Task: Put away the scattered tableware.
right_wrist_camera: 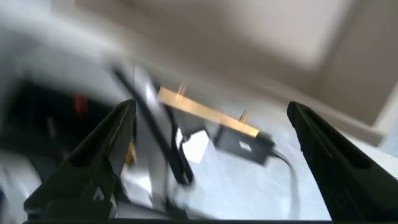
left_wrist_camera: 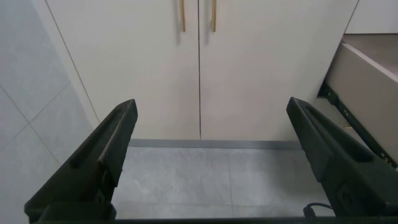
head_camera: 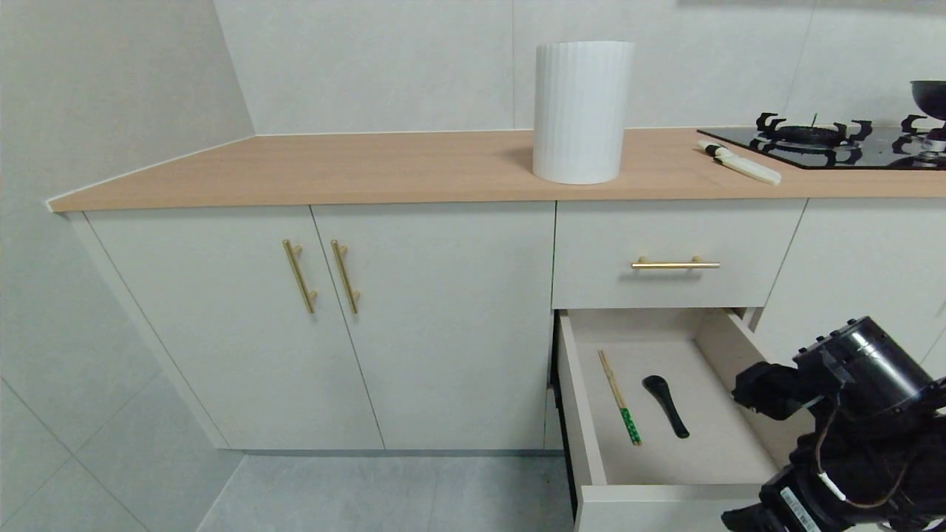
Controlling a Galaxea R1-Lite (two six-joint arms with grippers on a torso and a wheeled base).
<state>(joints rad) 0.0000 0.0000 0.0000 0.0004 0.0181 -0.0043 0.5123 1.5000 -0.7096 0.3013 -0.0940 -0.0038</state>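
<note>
The lower drawer (head_camera: 584, 414) stands pulled out. A pair of wooden chopsticks with green ends (head_camera: 619, 407) and a black spoon (head_camera: 665, 404) lie on its floor. On the wooden countertop (head_camera: 355, 166), a white knife-like utensil (head_camera: 739, 162) rests beside the stove. My right arm (head_camera: 850, 414) hangs low at the drawer's front right corner. The right gripper (right_wrist_camera: 211, 162) is open with nothing between its fingers, and a blurred gold handle (right_wrist_camera: 208, 112) shows beyond it. My left gripper (left_wrist_camera: 208, 162) is open and empty, low above the floor, facing the cabinet doors (left_wrist_camera: 199, 62).
A tall white ribbed canister (head_camera: 581, 111) stands on the counter above the drawers. A black gas hob (head_camera: 820, 140) fills the counter's right end. The upper drawer (head_camera: 674, 263) is closed. Grey floor tiles (head_camera: 332, 495) lie in front of the double cabinet.
</note>
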